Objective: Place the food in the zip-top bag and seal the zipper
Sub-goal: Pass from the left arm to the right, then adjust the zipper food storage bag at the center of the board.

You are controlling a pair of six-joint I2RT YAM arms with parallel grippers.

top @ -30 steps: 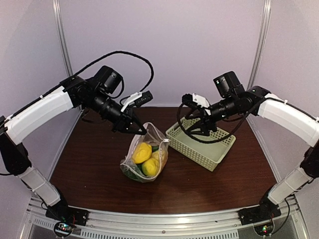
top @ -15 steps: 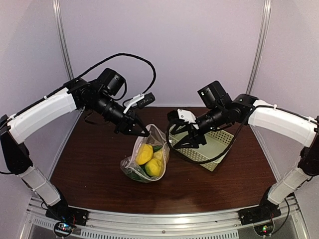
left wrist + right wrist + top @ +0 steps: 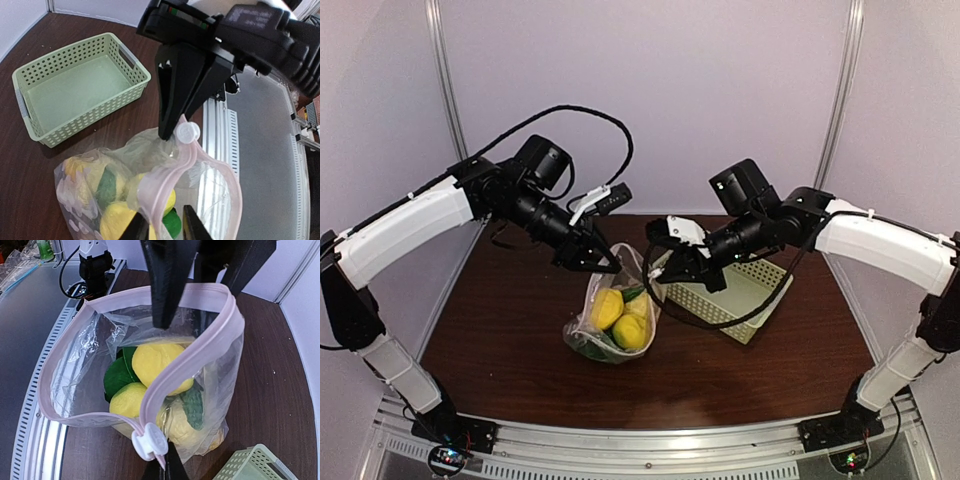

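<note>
A dark brown wooden table (image 3: 500,340) carries everything. A pale green perforated plastic basket (image 3: 715,315) sits toward 3 o'clock on it and holds nothing that shows. Just beside it, toward 9 o'clock, stands the clear crinkly zip-top bag (image 3: 75,365) printed with pale dots. Its bottom rests on the table, its mouth is held up and gaping, and it sits about mid-table.

The food is inside the bag: yellow toy lemons (image 3: 160,365), with dark green pieces (image 3: 117,377) tucked beside and under them.

In the top view the left hand (image 3: 605,265) sits at the bag's 11 o'clock, at the mouth's rim. The right hand (image 3: 660,276) sits at the bag's 1 o'clock, on the opposite end of the rim. The body of the bag hangs toward 6 o'clock from both hands.

The narrow pale pink zipper (image 3: 200,352) runs around the mouth, its two sides spread wide apart and unsealed.

The left hand's fingers stand a little apart, with the zipper strip passing between them. They straddle the strip rather than pinch it.

The right hand's fingers are pressed together on the zipper, right beside the small white plastic slider (image 3: 149,442), which sits at that end of the strip.
</note>
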